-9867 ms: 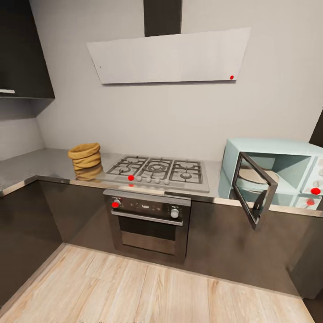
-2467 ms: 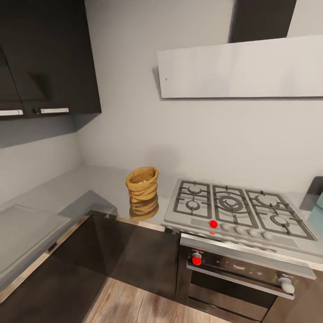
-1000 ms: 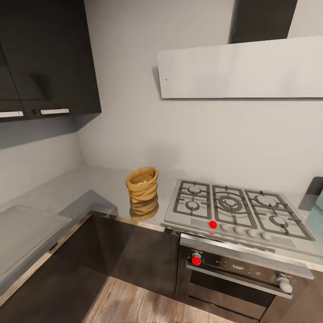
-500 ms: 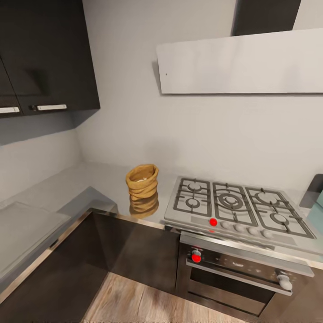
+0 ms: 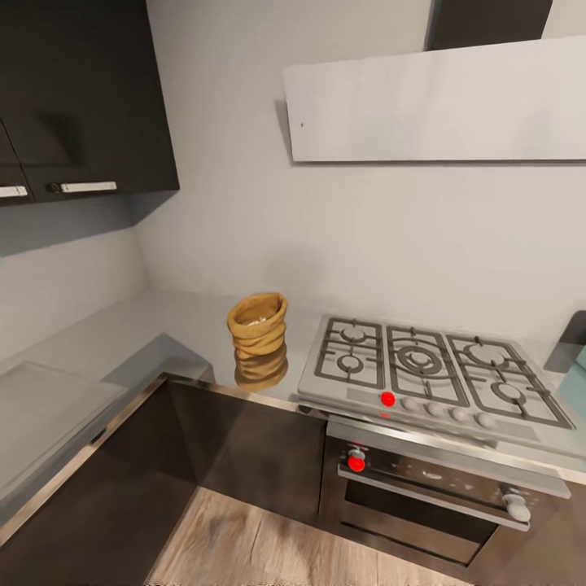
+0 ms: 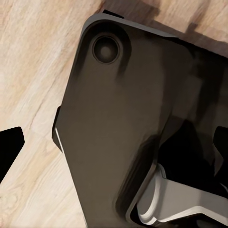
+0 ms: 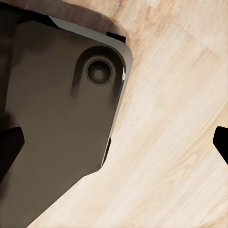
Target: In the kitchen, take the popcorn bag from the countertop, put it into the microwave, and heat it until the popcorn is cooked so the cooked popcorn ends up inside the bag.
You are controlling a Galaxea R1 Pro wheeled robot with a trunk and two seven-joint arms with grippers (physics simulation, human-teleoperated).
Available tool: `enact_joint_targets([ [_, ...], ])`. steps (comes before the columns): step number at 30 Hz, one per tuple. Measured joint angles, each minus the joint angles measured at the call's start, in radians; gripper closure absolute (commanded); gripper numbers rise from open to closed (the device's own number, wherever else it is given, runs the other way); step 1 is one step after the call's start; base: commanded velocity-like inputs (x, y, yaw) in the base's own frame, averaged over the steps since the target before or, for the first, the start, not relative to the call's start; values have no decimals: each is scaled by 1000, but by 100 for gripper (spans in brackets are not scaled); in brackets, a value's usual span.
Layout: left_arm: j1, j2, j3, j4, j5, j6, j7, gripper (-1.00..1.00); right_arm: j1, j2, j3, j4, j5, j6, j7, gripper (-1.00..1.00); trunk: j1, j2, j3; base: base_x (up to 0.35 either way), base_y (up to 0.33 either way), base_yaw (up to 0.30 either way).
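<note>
The popcorn bag (image 5: 258, 325), a tan wrinkled sack with a rolled rim, stands upright on the grey countertop (image 5: 175, 325) just left of the gas hob. Small pale grains of popcorn (image 5: 259, 319) show in its open top. A pale-blue sliver of the microwave (image 5: 579, 370) shows at the right edge. My left gripper (image 6: 115, 147) hangs over the robot's dark base and the wood floor, its dark fingertips (image 6: 9, 153) wide apart with nothing between them. In the same way my right gripper (image 7: 115, 145) is open, fingertips (image 7: 9, 148) spread over base and floor.
The steel gas hob (image 5: 423, 366) sits right of the bag, with the built-in oven (image 5: 431, 496) below and the white hood (image 5: 439, 102) above. Dark wall cabinets (image 5: 81, 98) hang at the upper left. The countertop turns a corner toward the left foreground.
The whole head view has shifted a little, so the camera has moved. The bag stands where it was beside the hob.
</note>
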Motion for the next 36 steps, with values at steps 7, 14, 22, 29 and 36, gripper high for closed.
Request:
enact_joint_targets([
  [7, 0, 0, 0, 0, 0, 0, 0, -100, 0, 0, 0, 0, 1, -2, 0, -100, 0, 0, -11, 0, 0, 0],
  [14, 0, 0, 0, 0, 0, 0, 0, -100, 0, 0, 0, 0, 1, -2, -1, -100, 0, 0, -22, 0, 0, 0],
  [22, 0, 0, 0, 0, 1, 0, 0, -100, 0, 0, 0, 0, -1, -2, -1, -100, 0, 0, -35, 0, 0, 0],
  [29, 0, 0, 0, 0, 2, 0, 1, -100, 0, 0, -6, 0, -8, 0, -2, -100, 0, 0, -47, 0, 0, 58],
  [36, 0, 0, 0, 0, 2, 0, 1, -100, 0, 0, -3, 0, -7, -1, -2, -100, 0, 0, -58, 0, 0, 130],
])
